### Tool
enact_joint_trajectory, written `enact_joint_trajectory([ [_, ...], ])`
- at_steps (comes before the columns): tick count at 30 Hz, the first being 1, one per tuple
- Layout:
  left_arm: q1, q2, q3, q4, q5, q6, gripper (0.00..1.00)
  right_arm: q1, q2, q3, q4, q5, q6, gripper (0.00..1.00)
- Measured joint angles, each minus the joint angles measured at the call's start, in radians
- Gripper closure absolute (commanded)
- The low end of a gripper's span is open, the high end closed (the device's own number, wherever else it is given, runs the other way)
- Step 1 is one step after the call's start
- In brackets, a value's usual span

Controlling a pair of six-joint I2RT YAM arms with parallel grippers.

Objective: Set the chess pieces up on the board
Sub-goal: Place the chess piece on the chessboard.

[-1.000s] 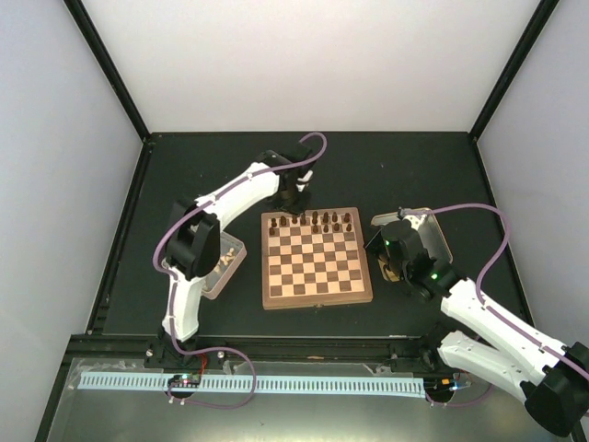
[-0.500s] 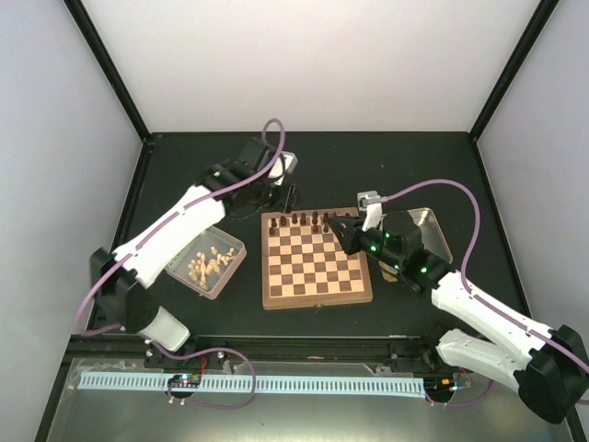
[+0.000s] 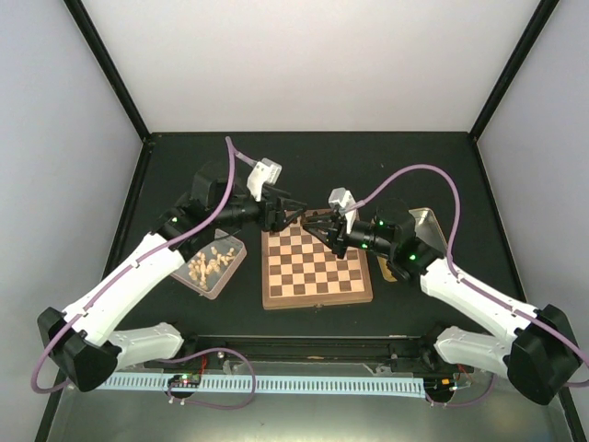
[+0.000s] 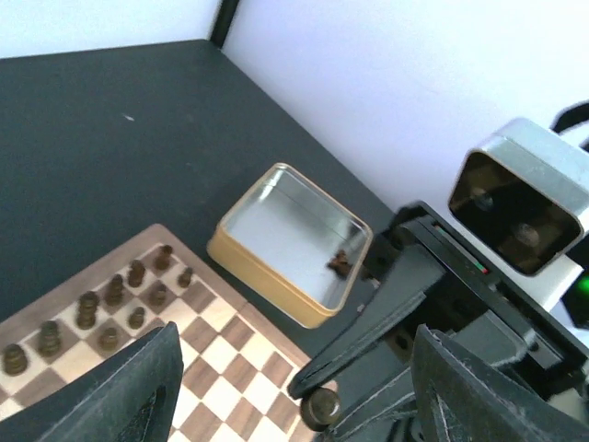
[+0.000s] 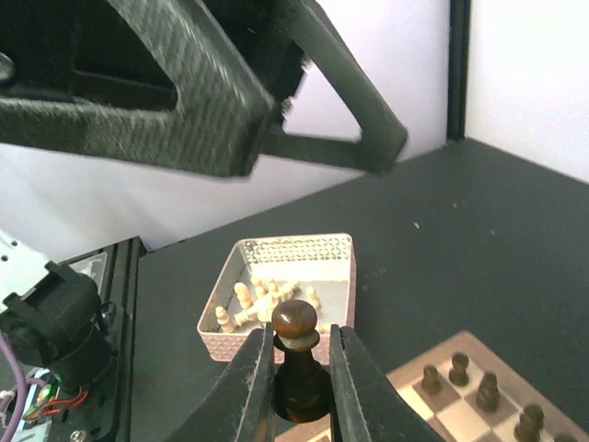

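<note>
Right gripper [image 5: 301, 336] swung over the checkered wooden board [image 3: 317, 267], pinching a round-headed pawn [image 5: 296, 378]; left gripper [image 3: 293, 210] gapes.

far rank of the board [image 3: 317, 272] partly hidden, left fingers [image 4: 124, 394] blurred and cropped, chess pieces [image 4: 87, 310] small in the top view

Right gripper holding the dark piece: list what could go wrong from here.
1. The right gripper, shut on the dark piece, faces the open left gripper at close range above the far edge of the board. If either arm moves forward, they could collide.
2. The standing pieces crowd the far rows, so lowering the fingers there could topple neighbours.
</note>
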Motion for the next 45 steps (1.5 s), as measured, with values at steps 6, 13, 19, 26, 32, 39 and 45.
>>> enact_joint_trajectory([
  [6, 0.005, 0.021, -0.001, 0.004, 0.134, -0.047, 0.54, 0.000, 0.011, 0.000, 0.075, -0.065, -0.049, 0.87],
  [13, 0.038, 0.080, -0.001, -0.031, 0.249, -0.048, 0.65, 0.000, 0.021, 0.000, 0.092, -0.074, -0.077, 0.87],
  [19, 0.060, 0.139, 0.025, -0.101, 0.354, -0.039, 0.75, 0.000, 0.039, -0.002, 0.080, -0.073, -0.090, 0.87],
  [26, 0.077, 0.182, 0.037, -0.138, 0.391, -0.011, 0.93, -0.002, 0.048, -0.005, 0.033, -0.068, -0.095, 0.86],
  [32, 0.080, 0.182, 0.041, -0.150, 0.391, -0.009, 0.95, -0.001, 0.048, -0.005, 0.027, -0.068, -0.099, 0.83],
  [39, 0.077, 0.182, 0.042, -0.166, 0.383, -0.018, 0.68, 0.000, 0.049, -0.005, 0.029, -0.055, -0.098, 0.89],
  [45, 0.076, 0.189, 0.042, -0.170, 0.387, -0.089, 0.72, 0.001, 0.056, -0.006, 0.042, -0.053, -0.098, 0.90],
])
